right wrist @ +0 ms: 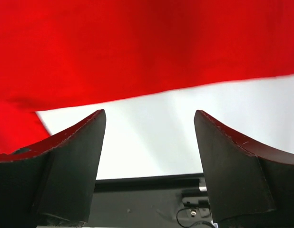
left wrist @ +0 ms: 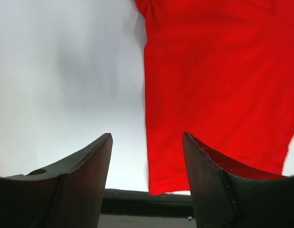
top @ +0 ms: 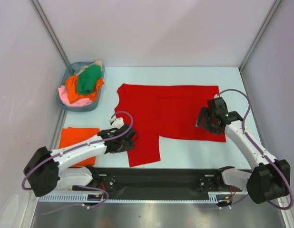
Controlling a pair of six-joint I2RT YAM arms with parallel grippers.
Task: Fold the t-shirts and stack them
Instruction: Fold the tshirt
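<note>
Nearest, a black rail (top: 156, 178) edges the pale table (top: 194, 149). The left gripper (left wrist: 147, 137) and right gripper (right wrist: 149, 114) hang with jaws spread over the near edges of the flattened red t-shirt (top: 171, 109). A folded orange t-shirt (top: 78, 140) lies to the left. Beyond stand a basket (top: 90, 108) of crumpled shirts (top: 87, 80) and white walls (top: 156, 28).

One bright red short-sleeved cloth t-shirt (top: 171, 109) lies spread on the pale worktop (top: 185, 152), between the two sets of jaws. One orange cloth t-shirt (top: 78, 137), folded into a rectangle, sits to the left of the left jaws. One blue-grey plastic basket (top: 83, 108) stands beyond the left jaws and holds four crumpled shirts: one green shirt (top: 89, 80), one orange shirt (top: 73, 90), one pink shirt (top: 66, 99) and one beige shirt (top: 96, 63). There are two robot arms, a left arm (top: 80, 149) and a right arm (top: 247, 142).
</note>
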